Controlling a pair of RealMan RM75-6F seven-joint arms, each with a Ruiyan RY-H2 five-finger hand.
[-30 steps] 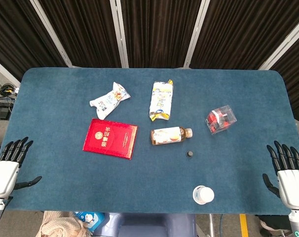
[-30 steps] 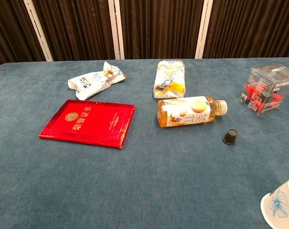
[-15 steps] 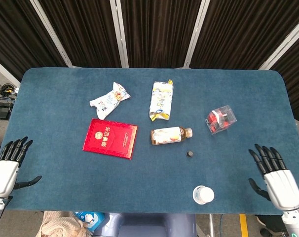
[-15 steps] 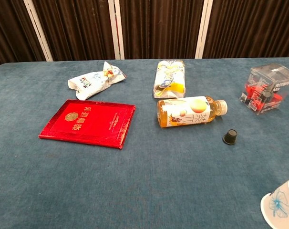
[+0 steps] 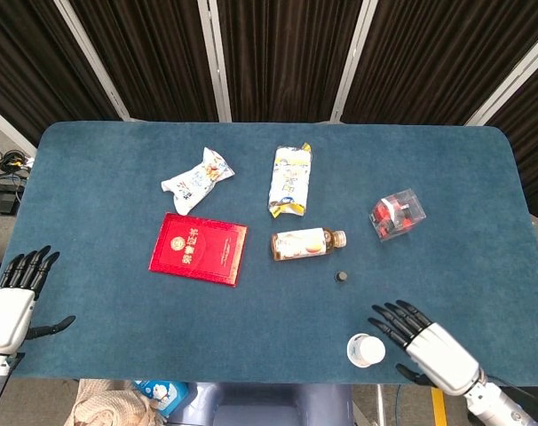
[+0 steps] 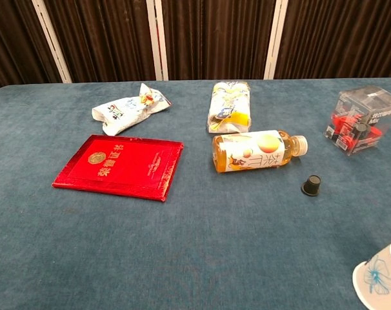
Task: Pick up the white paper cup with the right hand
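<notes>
1. The white paper cup (image 5: pixel 366 350) with a pale blue print stands upside down near the front edge of the blue felt-covered table (image 5: pixel 91 177), right of centre; in the chest view it shows at the lower right corner (image 6: pixel 379 276).
2. The right hand (image 5: pixel 424 339) lies just right of the cup, fingers spread and pointing toward it, holding nothing; contact with the cup cannot be confirmed.
3. The left hand (image 5: pixel 11 297) hangs at the front left corner of the table, fingers apart and empty, well apart from every item.
4. A small black cap (image 5: pixel 342 277) sits on the table behind the cup.
5. A clear plastic bottle of orange drink (image 5: pixel 307 244) lies on its side beyond the cap, its neck pointing right.
6. A red booklet with gold lettering (image 5: pixel 199 248) lies flat to the bottle's left.
7. Two crumpled snack wrappers (image 5: pixel 198 180) (image 5: pixel 290 180) lie further back.
8. A clear plastic box with red contents (image 5: pixel 398 214) rests at right.
</notes>
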